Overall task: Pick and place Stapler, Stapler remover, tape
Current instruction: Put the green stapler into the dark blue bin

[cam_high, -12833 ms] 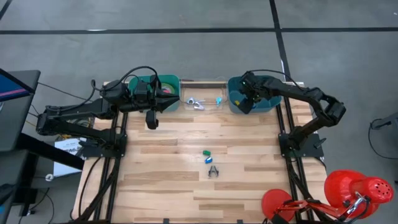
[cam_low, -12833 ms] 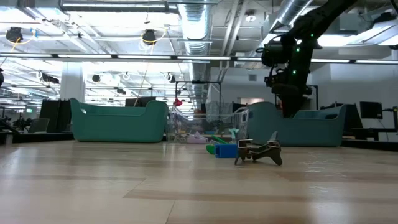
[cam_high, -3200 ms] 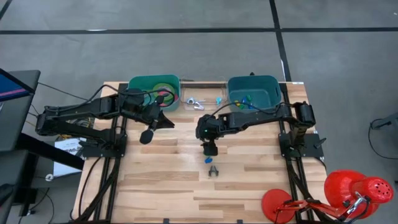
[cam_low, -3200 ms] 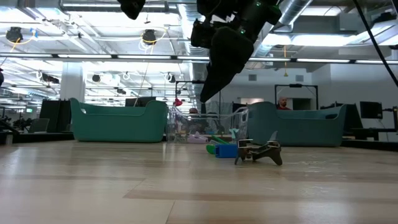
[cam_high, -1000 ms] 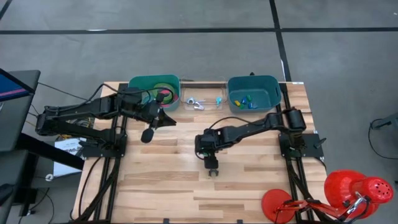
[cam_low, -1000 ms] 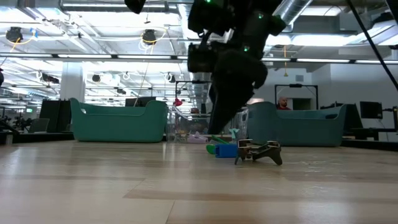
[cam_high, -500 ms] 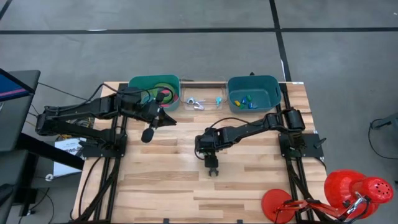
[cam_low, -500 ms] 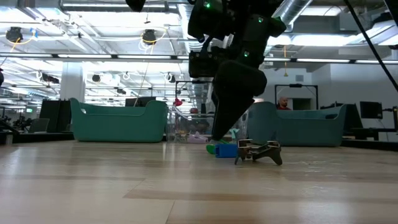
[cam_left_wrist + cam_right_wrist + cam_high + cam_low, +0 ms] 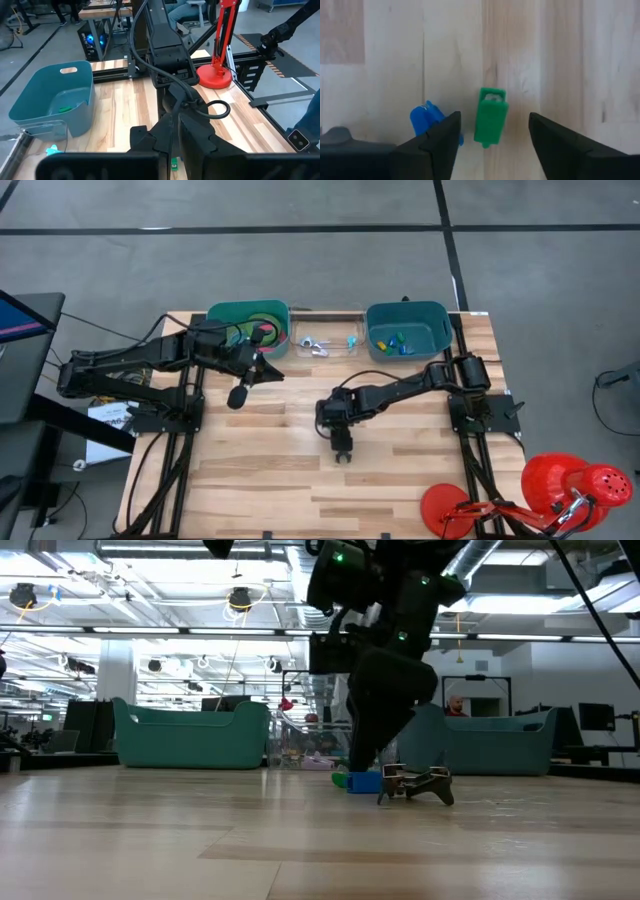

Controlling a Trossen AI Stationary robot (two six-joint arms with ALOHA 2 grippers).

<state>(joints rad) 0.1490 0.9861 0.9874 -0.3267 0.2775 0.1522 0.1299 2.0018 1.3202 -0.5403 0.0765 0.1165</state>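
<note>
Asker: Right gripper (image 9: 493,120), how is it set?

Describer: It is held low over the middle of the table (image 9: 270,480), pointing down. Its two dark fingers (image 9: 440,137) are spread apart, one on each side of a small green piece (image 9: 490,117). Bare wood is seen between each finger and the piece, so nothing is grasped.

Asker: What is found close by?

Describer: A blue piece (image 9: 426,120) lies just beside the green one, under one finger. A black remover (image 9: 416,783) is seen on the table just beside both, on the side nearer the table's front edge.

Asker: And the left gripper (image 9: 240,393)?

Describer: It is clenched with nothing in it, and is held above the table near the left bin (image 9: 222,315).

Asker: Where is the tape?

Describer: Green tape (image 9: 258,311) and a pinkish red roll (image 9: 264,331) are seen inside the left bin, at the table's back edge, partly hidden by the left arm.

Asker: What else is at the back?

Describer: A clear tray (image 9: 325,328) is set between the two teal bins, with a silver item (image 9: 315,345) in it. Small coloured pieces (image 9: 395,340) lie in the right bin (image 9: 437,345).
</note>
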